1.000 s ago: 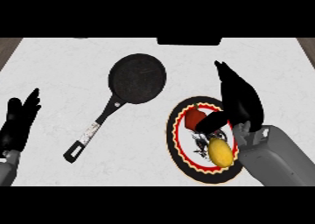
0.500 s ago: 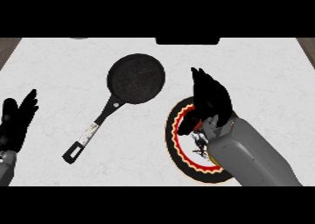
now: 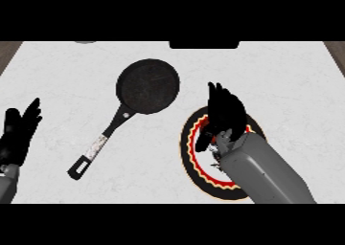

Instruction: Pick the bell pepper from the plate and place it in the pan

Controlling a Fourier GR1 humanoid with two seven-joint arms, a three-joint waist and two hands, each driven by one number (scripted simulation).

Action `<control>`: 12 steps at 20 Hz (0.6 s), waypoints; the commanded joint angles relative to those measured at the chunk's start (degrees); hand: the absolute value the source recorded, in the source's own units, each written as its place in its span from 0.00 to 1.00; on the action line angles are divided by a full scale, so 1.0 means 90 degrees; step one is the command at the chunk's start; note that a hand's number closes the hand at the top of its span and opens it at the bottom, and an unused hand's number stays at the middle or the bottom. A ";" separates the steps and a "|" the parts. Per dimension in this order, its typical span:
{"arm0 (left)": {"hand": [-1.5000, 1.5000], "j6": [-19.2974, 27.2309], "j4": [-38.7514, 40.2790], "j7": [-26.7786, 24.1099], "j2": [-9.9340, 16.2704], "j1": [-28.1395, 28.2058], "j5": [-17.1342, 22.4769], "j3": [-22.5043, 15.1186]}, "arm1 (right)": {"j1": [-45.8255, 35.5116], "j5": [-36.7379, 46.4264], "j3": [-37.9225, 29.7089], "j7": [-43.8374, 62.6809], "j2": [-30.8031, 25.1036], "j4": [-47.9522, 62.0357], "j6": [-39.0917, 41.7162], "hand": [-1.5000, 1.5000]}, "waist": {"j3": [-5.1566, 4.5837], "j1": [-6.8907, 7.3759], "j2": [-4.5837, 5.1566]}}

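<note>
pepper hidden under right hand (image 3: 225, 112) over plate (image 3: 191, 143), grip unclear; lift straight up before crossing to pan (image 3: 148, 86).

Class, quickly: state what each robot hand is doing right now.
Left robot hand: open, resting at the left edge, holding nothing.
Right robot hand: over the plate; grip cannot be told.

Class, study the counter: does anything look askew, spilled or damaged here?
Nothing stands out. The pan lies flat, nothing in it; the plate is intact under the right hand. The pepper is hidden. The left hand rests open at the left edge.
</note>
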 commanded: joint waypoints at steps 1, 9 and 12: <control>0.50 0.0024 -0.0361 0.0047 -0.0040 0.0373 -0.0121 0.0011 | 0.0096 0.0115 -0.0093 0.0984 0.0216 -0.0107 0.0496 0.00 | 0.0003 0.0017 -0.0015; 0.50 -0.0157 -0.0338 0.0141 -0.0154 0.0140 -0.0332 0.0271 | 0.0218 0.0660 -0.0280 0.0492 0.0630 0.0363 0.0425 0.00 | 0.0004 0.0021 0.0001; 0.50 -0.0228 -0.0138 0.0062 -0.0349 0.0132 -0.0354 0.0356 | 0.0460 0.0899 -0.0329 0.0200 0.0716 0.0534 0.0238 0.00 | 0.0003 -0.0005 0.0006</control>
